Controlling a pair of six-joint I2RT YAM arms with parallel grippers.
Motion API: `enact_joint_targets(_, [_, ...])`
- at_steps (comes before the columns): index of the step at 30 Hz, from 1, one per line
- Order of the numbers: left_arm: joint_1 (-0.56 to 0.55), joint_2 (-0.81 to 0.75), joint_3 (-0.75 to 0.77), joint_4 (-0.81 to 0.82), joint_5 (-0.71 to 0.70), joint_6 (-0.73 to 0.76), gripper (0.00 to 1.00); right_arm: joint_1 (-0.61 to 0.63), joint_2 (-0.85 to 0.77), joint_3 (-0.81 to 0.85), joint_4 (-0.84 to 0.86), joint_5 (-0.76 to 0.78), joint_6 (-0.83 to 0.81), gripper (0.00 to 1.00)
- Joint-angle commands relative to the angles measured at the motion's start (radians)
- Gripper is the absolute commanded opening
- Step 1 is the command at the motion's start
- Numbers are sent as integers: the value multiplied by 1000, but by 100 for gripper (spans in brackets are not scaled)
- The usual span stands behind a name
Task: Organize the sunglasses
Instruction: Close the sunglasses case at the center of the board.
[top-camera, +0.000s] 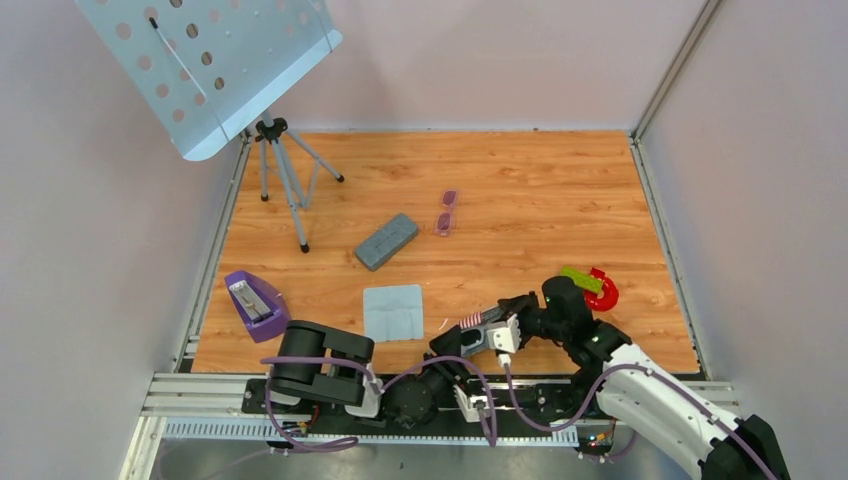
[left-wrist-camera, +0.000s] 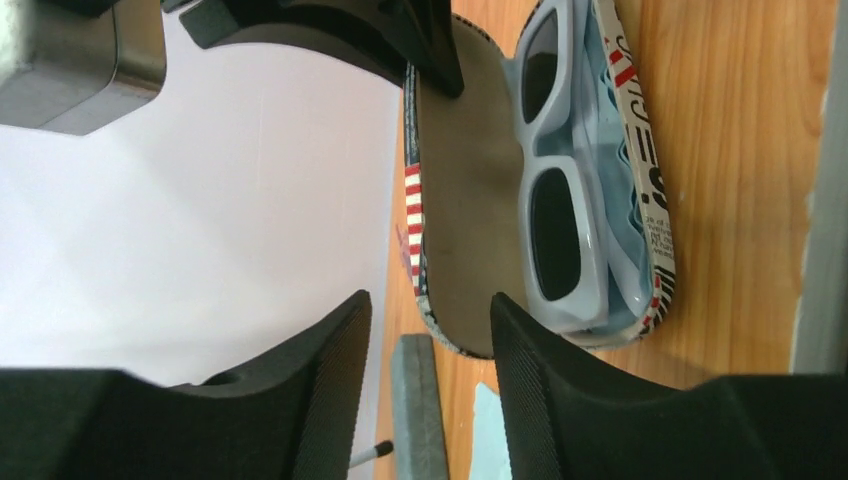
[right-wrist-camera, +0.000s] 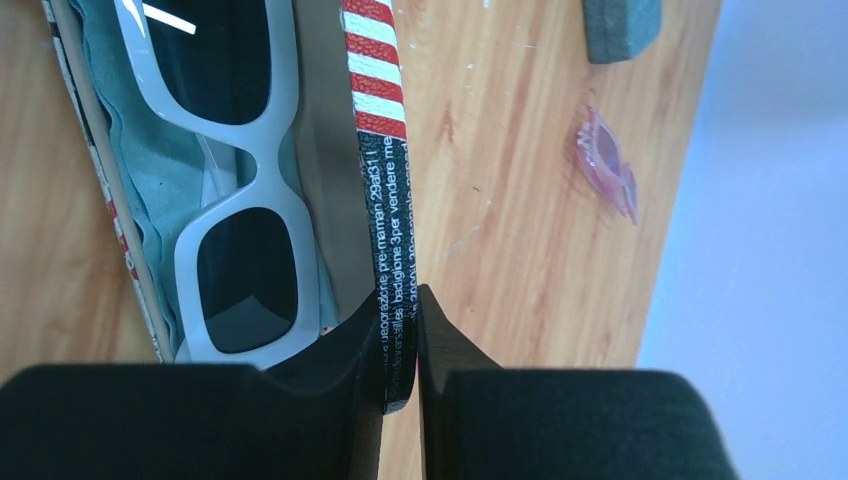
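The right gripper (right-wrist-camera: 400, 300) has its jaws clamped on the raised lid of the flag-patterned case (top-camera: 478, 322), gripping the printed edge just below the red and white stripes. The case stands open at the near edge of the table (top-camera: 540, 190), right of centre; whether its base rests on the wood or hangs just above it cannot be told. Inside, a pair of white-framed glasses (right-wrist-camera: 262, 165) with dark lenses lies on a pale blue lining.

The left gripper (left-wrist-camera: 428, 300) sits at the opposite end of the case with its jaws apart. The rounded end of the lid lies between the two fingers (left-wrist-camera: 330, 380), and whether either pad touches it is unclear.

The purple-pink sunglasses (top-camera: 447, 212) lie on the bare wood toward the far middle of the table, folded, well apart from both grippers and outside any case. Just to their left and slightly nearer lies the grey case (top-camera: 386, 241), closed and set at an angle.

A grey cloth (top-camera: 392, 312) lies flat near the front edge, left of the open case, and a purple bin (top-camera: 255, 303) stands at the near left corner. A red and green object (top-camera: 597, 285) sits behind the right arm. At the far left a perforated panel (top-camera: 210, 70) leans on a tripod.
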Motion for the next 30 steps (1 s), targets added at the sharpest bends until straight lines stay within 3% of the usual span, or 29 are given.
enact_joint_targets(1, [-5,-43,-27,37,-60,-34,56,2,12,-48,186,84,22,0])
enact_joint_targets(7, [7,-100,-52,131,-141,-89,69,1,41,-80,324,126,20,0])
enact_joint_targets(11, [37,-284,-81,137,-230,-278,73,1,43,-109,382,136,-27,0])
enact_joint_targets(13, [58,-455,-75,-67,-223,-473,73,0,42,-150,415,136,-64,0])
enact_joint_targets(14, [78,-584,-50,-245,-193,-600,72,0,42,-169,426,136,-85,0])
enact_joint_targets(16, [156,-757,24,-641,-42,-923,68,1,42,-208,442,128,-133,0])
enact_joint_targets(18, [268,-826,76,-829,108,-1149,65,1,38,-247,455,117,-165,0])
enact_joint_targets(23, [299,-744,152,-863,229,-1191,59,2,31,-315,458,104,-232,0])
enact_joint_targets(30, [300,-562,209,-818,303,-1429,53,1,18,-323,359,120,-282,0])
